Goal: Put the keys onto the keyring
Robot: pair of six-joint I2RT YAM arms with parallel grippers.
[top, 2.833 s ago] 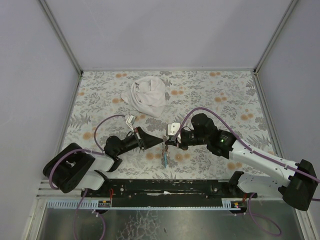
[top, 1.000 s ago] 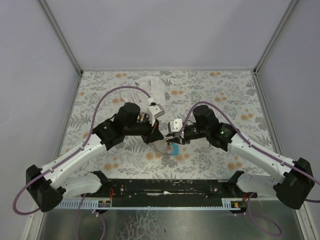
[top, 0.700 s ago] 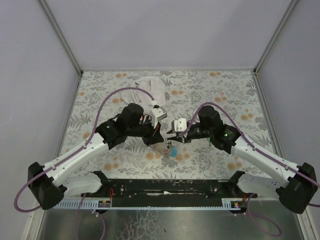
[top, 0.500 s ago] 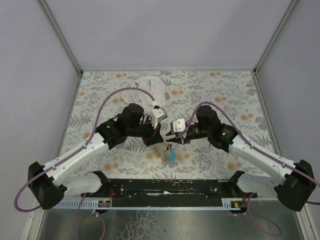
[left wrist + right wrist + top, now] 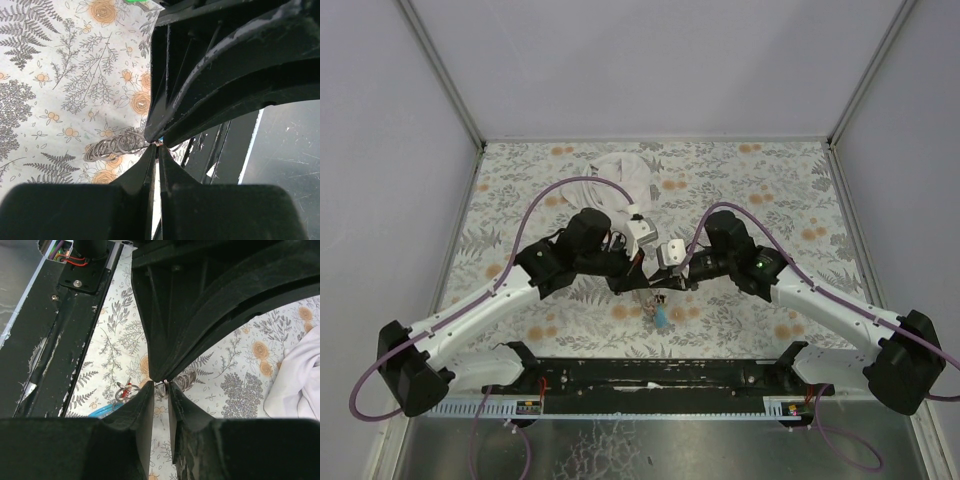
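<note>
Both grippers meet tip to tip above the middle of the floral mat. My left gripper (image 5: 638, 283) (image 5: 157, 147) is shut on the thin metal keyring (image 5: 165, 384), pinching its wire. My right gripper (image 5: 660, 283) (image 5: 161, 385) faces it with jaws a narrow gap apart. The ring stands edge-on in that gap, against the right finger. A red-headed key (image 5: 128, 387) on small rings hangs just in front of the fingertips. Below them hangs the light-blue piece (image 5: 104, 410) (image 5: 661, 317). A bunch of overlapping wire rings (image 5: 116, 147) (image 5: 188, 378) sits beside the pinch point.
A crumpled white cloth (image 5: 620, 180) (image 5: 299, 372) lies at the back of the mat (image 5: 770, 190). The black base rail (image 5: 660, 372) (image 5: 55, 335) runs along the near edge. Grey walls close in both sides and the back.
The right gripper barely moved, and its jaws opened slightly. The light-blue piece still hangs down. Earlier, the left arm rose from a folded, low pose.
</note>
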